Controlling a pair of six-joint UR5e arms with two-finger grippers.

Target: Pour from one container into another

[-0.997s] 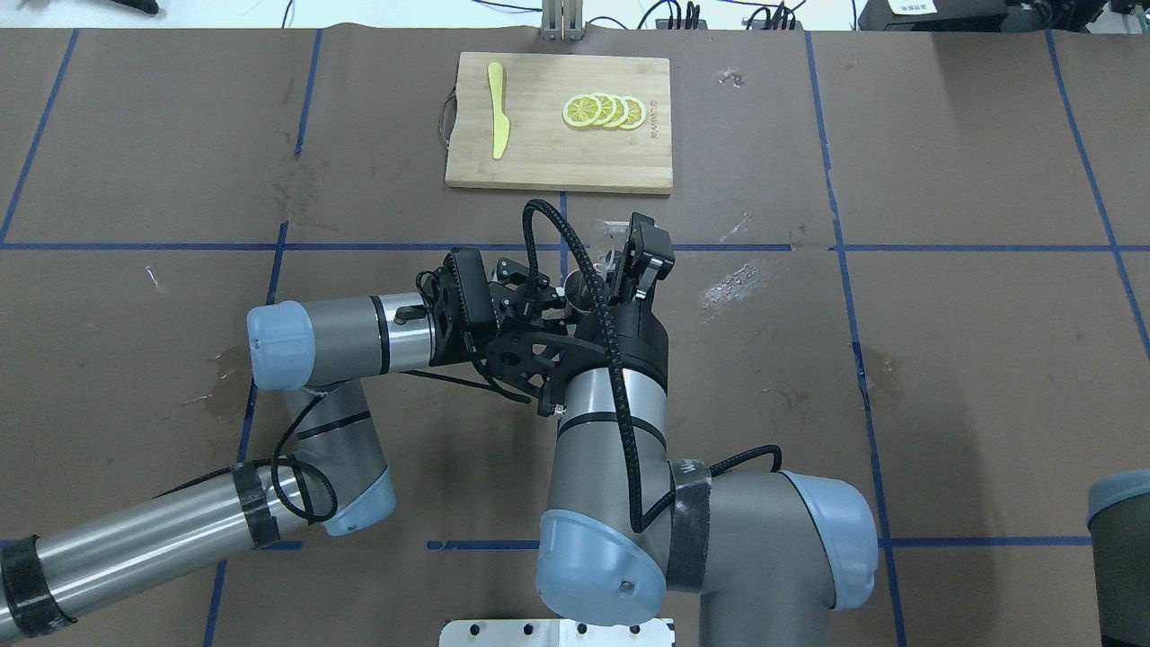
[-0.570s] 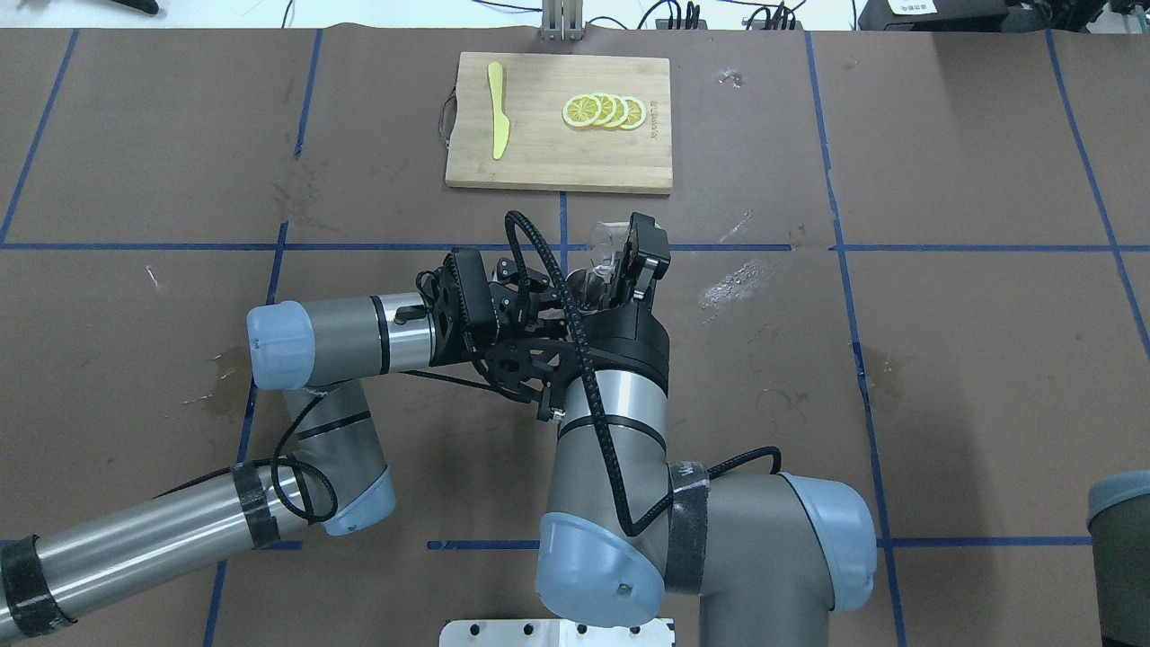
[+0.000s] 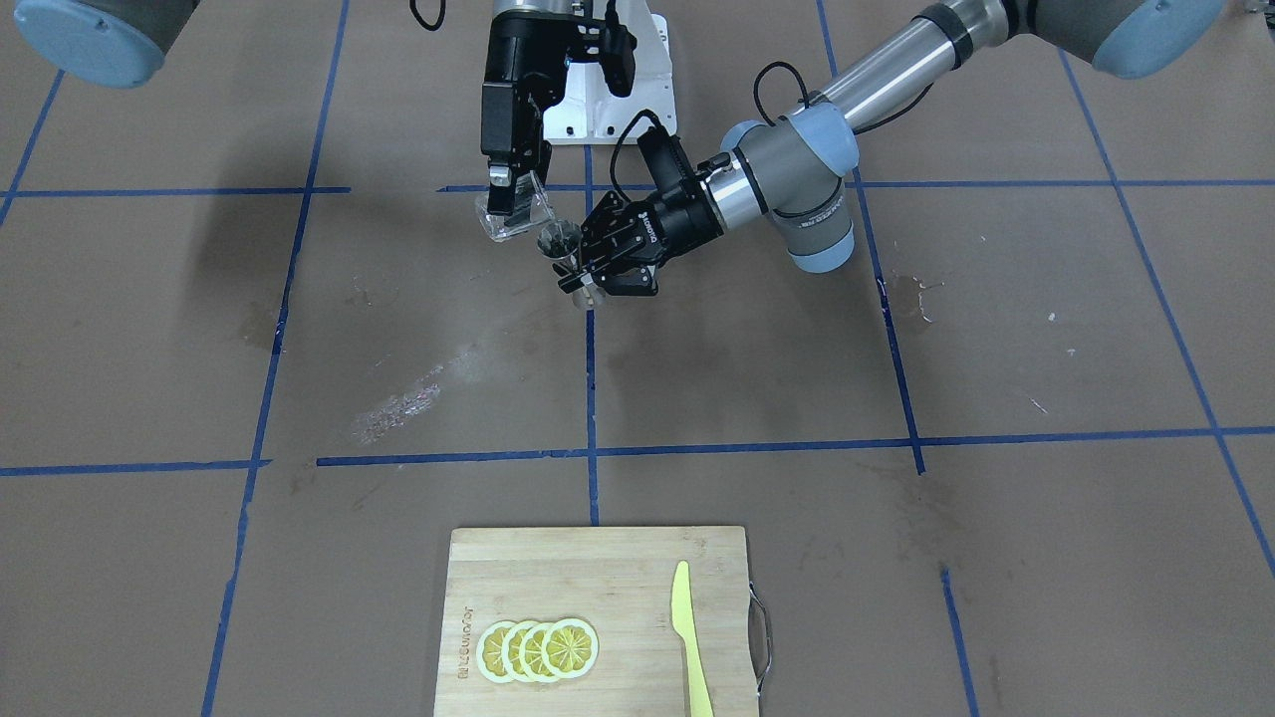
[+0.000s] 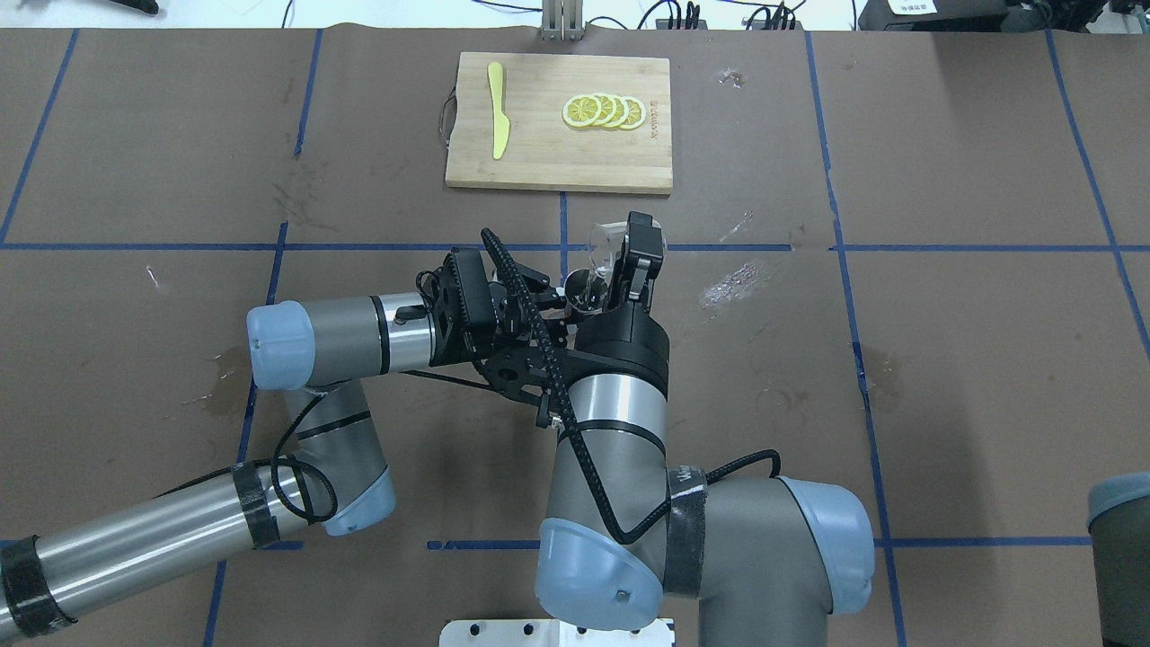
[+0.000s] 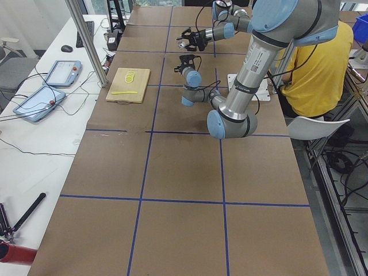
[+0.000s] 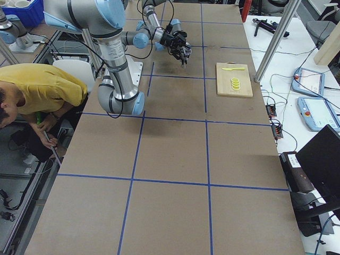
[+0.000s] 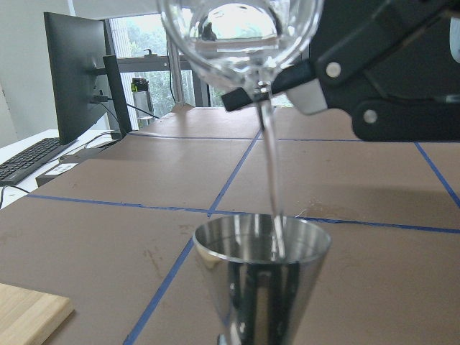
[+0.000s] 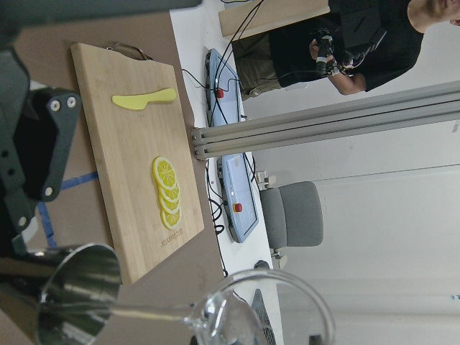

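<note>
My right gripper (image 4: 626,253) is shut on the clear glass cup (image 4: 602,239) and holds it tipped above the table. A thin stream (image 7: 272,180) runs from the cup (image 7: 241,36) into the silver jigger (image 7: 262,280) right below it. My left gripper (image 4: 559,302) comes in from the side, shut on the upright jigger (image 4: 578,292) at its waist. In the front-facing view the cup (image 3: 513,217) leans toward the jigger (image 3: 561,239), with the left gripper (image 3: 580,269) just beside it and the right gripper (image 3: 510,197) above.
A wooden cutting board (image 4: 548,162) at the far middle carries several lemon slices (image 4: 604,111) and a yellow knife (image 4: 497,121). A wet smear (image 4: 732,280) marks the brown table to the right of the grippers. A person in yellow (image 5: 313,69) is behind the robot.
The right wrist has rolled further, swinging its black cable to the left and tipping the cup more over the jigger. The left arm has stayed still.
</note>
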